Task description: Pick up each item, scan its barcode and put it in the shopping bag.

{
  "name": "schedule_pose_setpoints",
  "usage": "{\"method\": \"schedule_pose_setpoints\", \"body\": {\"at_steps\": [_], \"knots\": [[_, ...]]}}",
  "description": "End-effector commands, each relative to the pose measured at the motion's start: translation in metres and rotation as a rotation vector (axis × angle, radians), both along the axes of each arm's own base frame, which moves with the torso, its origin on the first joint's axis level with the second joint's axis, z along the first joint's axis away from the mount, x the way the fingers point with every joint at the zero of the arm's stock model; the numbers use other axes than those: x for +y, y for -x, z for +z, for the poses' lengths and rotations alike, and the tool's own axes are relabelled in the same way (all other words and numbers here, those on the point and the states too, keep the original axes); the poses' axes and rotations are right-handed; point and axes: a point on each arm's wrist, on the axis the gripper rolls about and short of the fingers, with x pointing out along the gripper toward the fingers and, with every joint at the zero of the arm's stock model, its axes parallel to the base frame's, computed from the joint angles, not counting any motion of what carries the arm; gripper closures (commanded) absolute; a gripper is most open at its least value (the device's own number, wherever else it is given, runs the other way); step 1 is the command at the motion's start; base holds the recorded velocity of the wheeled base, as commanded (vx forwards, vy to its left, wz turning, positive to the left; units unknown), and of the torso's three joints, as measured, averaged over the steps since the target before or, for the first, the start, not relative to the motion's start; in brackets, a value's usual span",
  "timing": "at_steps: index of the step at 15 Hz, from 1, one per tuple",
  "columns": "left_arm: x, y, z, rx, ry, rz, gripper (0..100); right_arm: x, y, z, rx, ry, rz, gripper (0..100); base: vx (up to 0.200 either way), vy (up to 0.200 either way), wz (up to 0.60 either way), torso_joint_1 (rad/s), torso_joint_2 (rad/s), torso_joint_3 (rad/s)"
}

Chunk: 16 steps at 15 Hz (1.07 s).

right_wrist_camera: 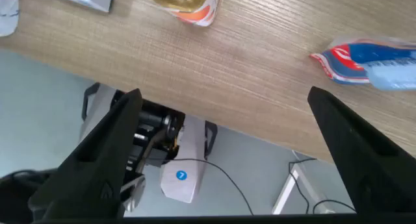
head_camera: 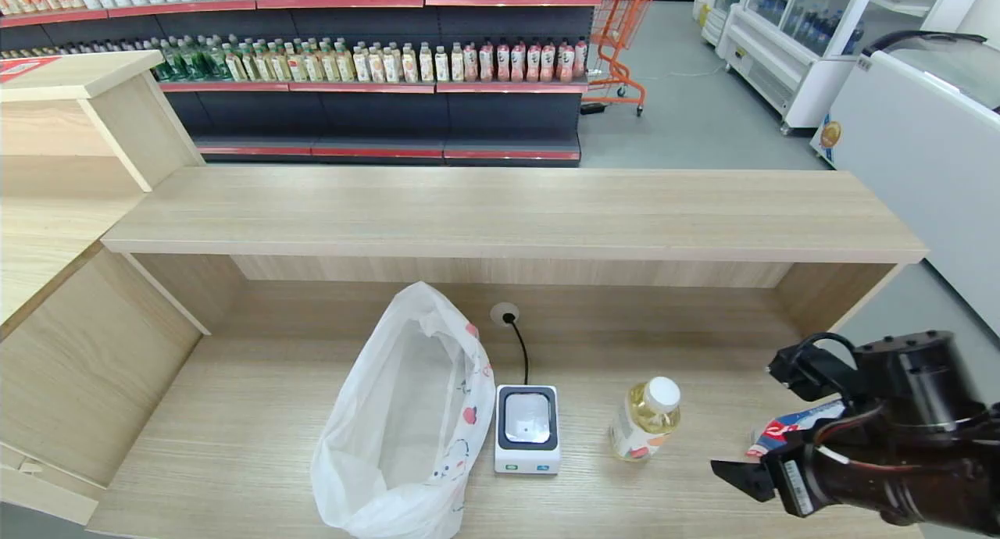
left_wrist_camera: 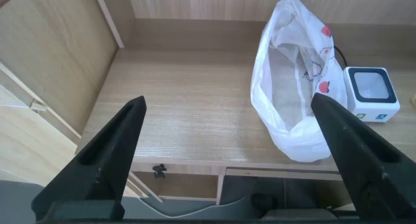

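Fingers (left_wrist_camera: 107,156) on left gripper (left_wrist_camera: 227,100) and right gripper (right_wrist_camera: 224,93) spread empty; bottle (head_camera: 647,418) and packet (head_camera: 789,428) sit on the table (head_camera: 234,445), shopping bag (head_camera: 348,445) looks empty, so everything remains.

A shopping bag (head_camera: 406,422), a scanner (head_camera: 527,428) and a bottle (head_camera: 645,420) are set in a row on the wooden counter (head_camera: 258,437). A red and blue packet (head_camera: 781,433) is laid near the bottle.
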Motion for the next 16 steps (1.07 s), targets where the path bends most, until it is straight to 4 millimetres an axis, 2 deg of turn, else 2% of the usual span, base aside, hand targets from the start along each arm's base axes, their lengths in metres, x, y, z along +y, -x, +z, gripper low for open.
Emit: {"method": "schedule_pose_setpoints", "body": {"at_steps": [1, 5, 8, 10, 13, 16], "knots": [[0.0, 0.0, 0.0, 0.0, 0.0, 0.001, 0, 0.022, -0.021, -0.053, 0.122, 0.038, 0.001, 0, 0.0, 0.0, 0.0, 0.0, 0.0, 0.0], [0.0, 0.0, 0.0, 0.0, 0.0, 0.001, 0, 0.053, -0.039, -0.087, 0.037, 0.087, -0.006, 0, 0.0, 0.0, 0.0, 0.0, 0.0, 0.0], [0.0, 0.0, 0.0, 0.0, 0.0, -0.001, 0, 0.076, -0.051, -0.104, -0.062, 0.085, -0.052, 0, 0.0, 0.0, 0.0, 0.0, 0.0, 0.0], [0.0, 0.0, 0.0, 0.0, 0.0, -0.001, 0, 0.084, -0.057, -0.115, -0.106, 0.08, -0.065, 0, 0.0, 0.0, 0.0, 0.0, 0.0, 0.0], [0.0, 0.0, 0.0, 0.0, 0.0, 0.001, 0, 0.094, -0.067, -0.126, -0.181, 0.042, -0.082, 0, 0.0, 0.0, 0.0, 0.0, 0.0, 0.0], [0.0, 0.0, 0.0, 0.0, 0.0, -0.001, 0, 0.101, -0.078, -0.128, -0.226, 0.013, -0.087, 0, 0.0, 0.0, 0.0, 0.0, 0.0, 0.0]]}}
